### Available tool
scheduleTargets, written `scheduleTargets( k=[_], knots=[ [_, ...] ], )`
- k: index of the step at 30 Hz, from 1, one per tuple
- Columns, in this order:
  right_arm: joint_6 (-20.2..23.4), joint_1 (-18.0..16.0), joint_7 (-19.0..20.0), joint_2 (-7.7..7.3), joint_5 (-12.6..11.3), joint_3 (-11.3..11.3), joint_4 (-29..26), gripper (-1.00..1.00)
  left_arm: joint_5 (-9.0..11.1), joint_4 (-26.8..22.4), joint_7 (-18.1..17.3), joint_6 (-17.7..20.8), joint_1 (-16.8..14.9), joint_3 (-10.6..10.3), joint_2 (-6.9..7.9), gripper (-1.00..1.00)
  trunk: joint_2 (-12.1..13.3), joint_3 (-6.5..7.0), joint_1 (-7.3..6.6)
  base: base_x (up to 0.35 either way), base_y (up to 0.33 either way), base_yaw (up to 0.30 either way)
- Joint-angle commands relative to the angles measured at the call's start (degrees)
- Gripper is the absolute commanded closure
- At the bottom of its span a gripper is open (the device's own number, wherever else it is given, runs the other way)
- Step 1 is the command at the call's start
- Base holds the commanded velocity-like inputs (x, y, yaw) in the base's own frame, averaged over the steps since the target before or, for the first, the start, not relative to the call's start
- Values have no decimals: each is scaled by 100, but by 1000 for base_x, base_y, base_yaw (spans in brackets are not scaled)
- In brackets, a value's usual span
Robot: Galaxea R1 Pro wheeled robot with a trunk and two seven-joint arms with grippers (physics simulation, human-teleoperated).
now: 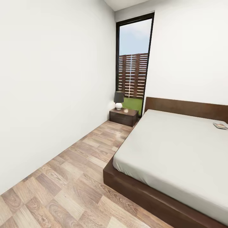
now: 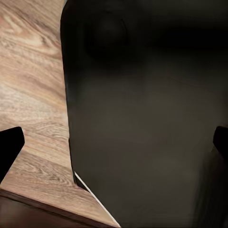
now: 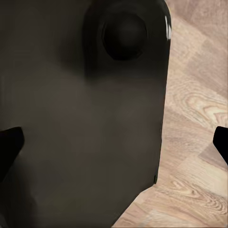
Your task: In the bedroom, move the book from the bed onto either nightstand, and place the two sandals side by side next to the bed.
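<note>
Book [image 1: 220, 125] lies far side of bed [image 1: 177, 142], near headboard; drive round closer before reaching. Left end effector [image 2: 114, 142] & right end effector [image 3: 114, 142] both spread apart, empty.

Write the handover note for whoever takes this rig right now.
Left gripper: open, holding nothing, aimed down at the floor.
Right gripper: open, holding nothing.
Book: lying on the bed near the headboard, far side from the nightstand.
Nightstand: in the corner under the window, with a lamp on top.
Done: nothing.
Left: book onto nightstand; find both sandals and pair them beside the bed.
</note>
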Motion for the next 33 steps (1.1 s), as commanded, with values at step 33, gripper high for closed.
scheduleTargets(
  k=[33],
  knots=[
    [-410,-64,-12,-33,1,67,-552,-100,324,-956,7,-593,-9,107,-206,-100,-2,-3,0,0,0,0]
  ],
)
